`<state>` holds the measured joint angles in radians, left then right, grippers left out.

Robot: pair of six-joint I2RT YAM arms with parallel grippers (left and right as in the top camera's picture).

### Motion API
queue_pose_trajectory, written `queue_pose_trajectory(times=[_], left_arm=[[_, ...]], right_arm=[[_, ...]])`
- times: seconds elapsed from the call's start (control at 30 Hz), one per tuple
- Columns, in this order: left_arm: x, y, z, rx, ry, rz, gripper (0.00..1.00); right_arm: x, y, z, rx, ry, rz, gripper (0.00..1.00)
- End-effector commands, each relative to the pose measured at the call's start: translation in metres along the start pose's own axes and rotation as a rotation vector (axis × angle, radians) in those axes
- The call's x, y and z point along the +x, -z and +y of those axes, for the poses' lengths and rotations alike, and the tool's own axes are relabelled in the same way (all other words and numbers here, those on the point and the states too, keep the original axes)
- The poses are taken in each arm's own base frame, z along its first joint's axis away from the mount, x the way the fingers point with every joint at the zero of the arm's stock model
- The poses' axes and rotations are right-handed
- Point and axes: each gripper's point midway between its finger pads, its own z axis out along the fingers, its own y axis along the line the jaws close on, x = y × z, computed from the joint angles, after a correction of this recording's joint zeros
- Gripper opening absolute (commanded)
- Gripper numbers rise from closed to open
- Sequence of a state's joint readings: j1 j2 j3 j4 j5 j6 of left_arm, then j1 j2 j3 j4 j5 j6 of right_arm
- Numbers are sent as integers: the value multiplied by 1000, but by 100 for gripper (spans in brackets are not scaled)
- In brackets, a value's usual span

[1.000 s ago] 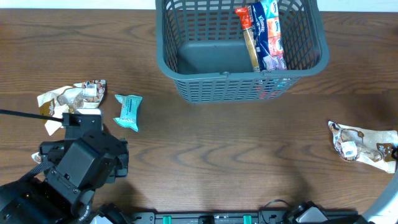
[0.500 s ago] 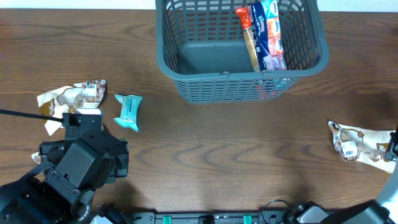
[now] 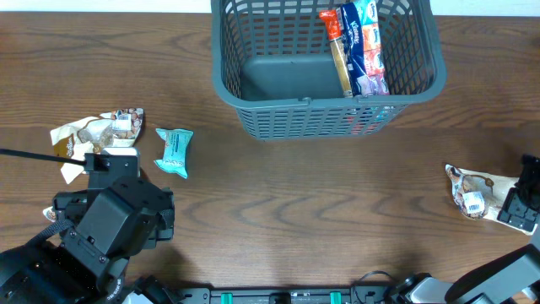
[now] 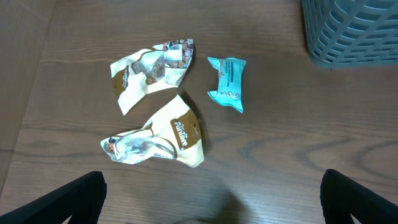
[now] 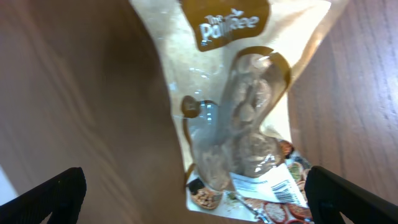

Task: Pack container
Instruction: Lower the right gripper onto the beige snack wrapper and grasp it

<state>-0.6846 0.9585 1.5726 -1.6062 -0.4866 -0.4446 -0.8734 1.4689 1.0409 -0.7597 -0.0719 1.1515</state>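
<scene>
My right hand [image 5: 202, 194], released, hovers over a snack packet [image 5: 242, 124] well apart from the container [image 3: 304, 102], off its near right corner; open worktop [image 3: 337, 203] lies between them.

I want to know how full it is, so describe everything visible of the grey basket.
The container is a dark grey plastic basket, rectangular, with slotted lattice walls, a thick rim and a solid floor. It stands upright on the wooden table at the far middle, its far edge cut off in the overhead view. Several packets, orange-red, tan and blue-and-white, lean along its right side; the left of the floor is bare.
</scene>
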Motion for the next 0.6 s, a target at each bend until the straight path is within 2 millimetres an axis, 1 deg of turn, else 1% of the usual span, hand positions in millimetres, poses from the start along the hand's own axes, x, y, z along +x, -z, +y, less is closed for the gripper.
queue_pose_trajectory(times=[0.0, 0.2, 0.33, 0.47, 0.57], left_arm=[[-3, 3, 5, -18, 2, -14, 99], [-3, 3, 5, -18, 2, -14, 99], [-3, 3, 5, -18, 2, -14, 99], [-3, 3, 5, -18, 2, -14, 99], [-3, 3, 5, -18, 2, -14, 99]], right_arm=[[-7, -13, -17, 73, -66, 4, 99], [-3, -30, -32, 155, -78, 42, 99], [-2, -40, -38, 188, -60, 54, 99], [-6, -48, -36, 187, -5, 45, 99], [-9, -55, -40, 208, 6, 34, 99]])
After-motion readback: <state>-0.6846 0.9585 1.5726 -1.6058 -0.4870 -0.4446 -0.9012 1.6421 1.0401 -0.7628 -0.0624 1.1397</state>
